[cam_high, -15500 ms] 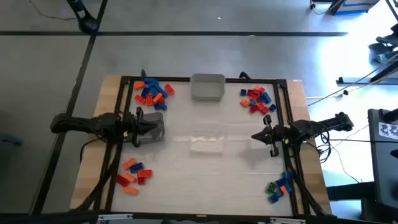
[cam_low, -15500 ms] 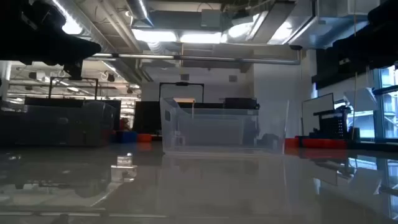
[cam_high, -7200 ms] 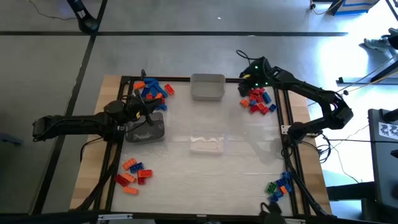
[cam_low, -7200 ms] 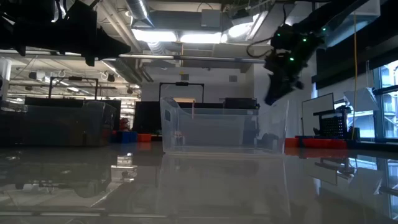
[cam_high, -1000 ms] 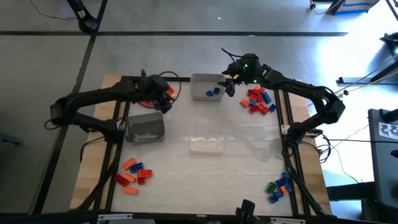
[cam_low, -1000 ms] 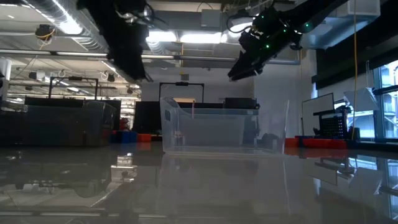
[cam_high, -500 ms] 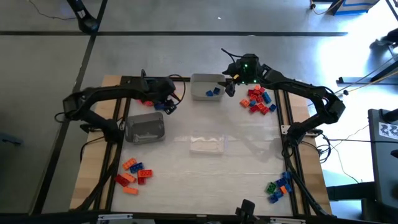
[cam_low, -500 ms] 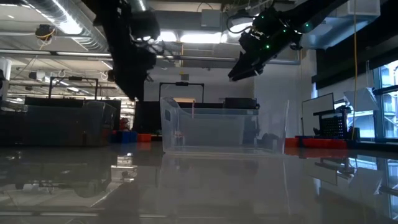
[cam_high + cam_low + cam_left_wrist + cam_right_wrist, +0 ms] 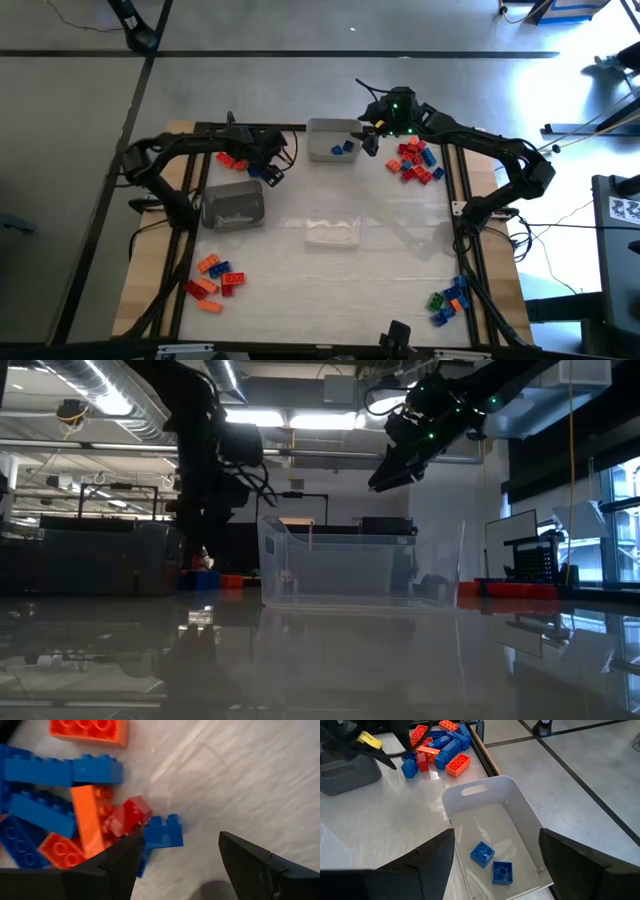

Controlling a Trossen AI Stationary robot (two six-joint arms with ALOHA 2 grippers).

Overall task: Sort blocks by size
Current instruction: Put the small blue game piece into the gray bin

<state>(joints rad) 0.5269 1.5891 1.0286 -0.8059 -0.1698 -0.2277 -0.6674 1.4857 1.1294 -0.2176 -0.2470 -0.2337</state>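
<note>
The blocks lie in heaps. At the far-left heap [image 9: 240, 155] my left gripper [image 9: 269, 172] points steeply down, open. In the left wrist view a small blue block [image 9: 163, 832] lies on the table between its fingers, close to one finger [image 9: 120, 862]; whether that finger touches it I cannot tell. A red block [image 9: 128, 817] and an orange one [image 9: 89, 817] lie beside it. My right gripper [image 9: 371, 141] hangs open and empty above the white tray [image 9: 492, 795], which holds two blue blocks [image 9: 482, 854].
A grey tray [image 9: 233, 207] stands left of the middle and a clear tray [image 9: 332, 231] at the centre. More block heaps lie at the far right [image 9: 415, 160], near left [image 9: 215, 280] and near right [image 9: 449, 300]. A dark frame [image 9: 455, 200] runs round the table.
My left gripper has sunk toward the far-left heap and tipped more steeply downward, and has opened. My right gripper has moved to above the white tray.
</note>
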